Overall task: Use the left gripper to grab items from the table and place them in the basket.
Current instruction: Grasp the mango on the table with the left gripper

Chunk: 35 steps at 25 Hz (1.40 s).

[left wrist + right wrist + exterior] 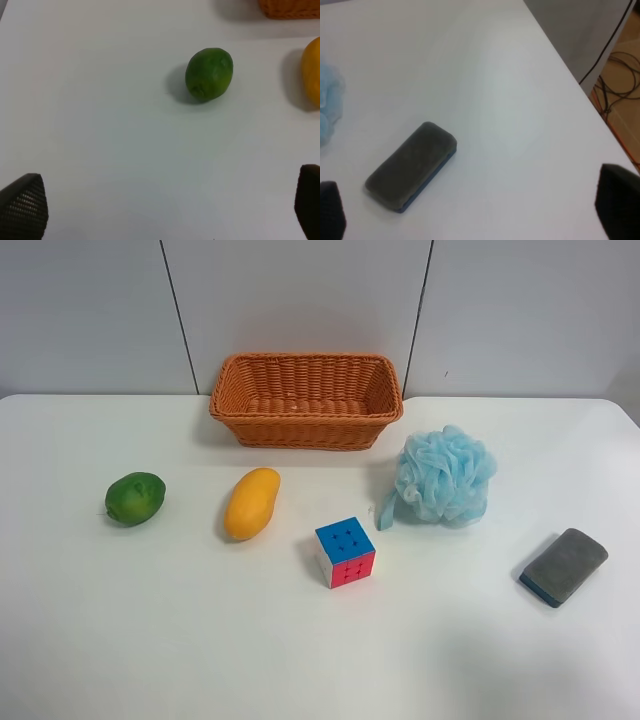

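Left gripper (165, 210): fingers spread wide, holding nothing, over bare table (100, 125).
Green fruit (209, 74): ahead of it, mango (311, 70) near.
Basket (305, 430): past the mango, by the far edge.
Right gripper (474, 207): spread wide, empty; sponge (410, 165) ahead, table edge close.

One desk (100, 640) is carrying six things in the exterior high view. One wicker basket (306, 430) is sitting at upper centre. Five loose items are lying below it, each kind appearing once: one green fruit (134, 498) at the left, one mango (251, 503) left of centre, one puzzle cube (345, 552) at centre, one bath pouf (445, 477) right of centre, and one sponge (564, 566) at the far right. The left gripper (165, 207) is showing two fingertips, one at each lower corner of its frame. The right gripper (474, 207) is likewise showing two.
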Each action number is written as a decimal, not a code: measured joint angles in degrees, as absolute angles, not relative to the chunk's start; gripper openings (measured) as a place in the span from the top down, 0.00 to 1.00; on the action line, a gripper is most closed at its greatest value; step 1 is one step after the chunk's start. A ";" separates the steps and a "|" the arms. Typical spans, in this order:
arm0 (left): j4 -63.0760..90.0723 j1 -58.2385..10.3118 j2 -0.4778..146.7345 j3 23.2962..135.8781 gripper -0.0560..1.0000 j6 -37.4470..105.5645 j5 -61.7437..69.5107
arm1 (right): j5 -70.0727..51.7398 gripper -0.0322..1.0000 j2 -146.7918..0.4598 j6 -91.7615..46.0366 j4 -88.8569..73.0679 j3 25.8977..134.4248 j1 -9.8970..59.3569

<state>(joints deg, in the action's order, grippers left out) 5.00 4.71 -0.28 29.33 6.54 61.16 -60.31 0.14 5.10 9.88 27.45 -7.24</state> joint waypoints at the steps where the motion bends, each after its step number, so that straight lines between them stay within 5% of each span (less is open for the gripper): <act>1: 5.00 4.71 -0.28 29.33 0.01 6.54 61.16 | -60.31 0.01 0.14 5.10 9.88 27.45 -7.24; 25: 5.00 4.71 -0.05 29.91 0.01 6.49 60.81 | -60.31 0.01 0.14 5.10 9.88 27.45 -7.24; 35: 5.80 4.71 28.04 46.44 0.01 6.38 61.43 | -60.31 0.01 0.14 5.10 9.88 27.45 -7.24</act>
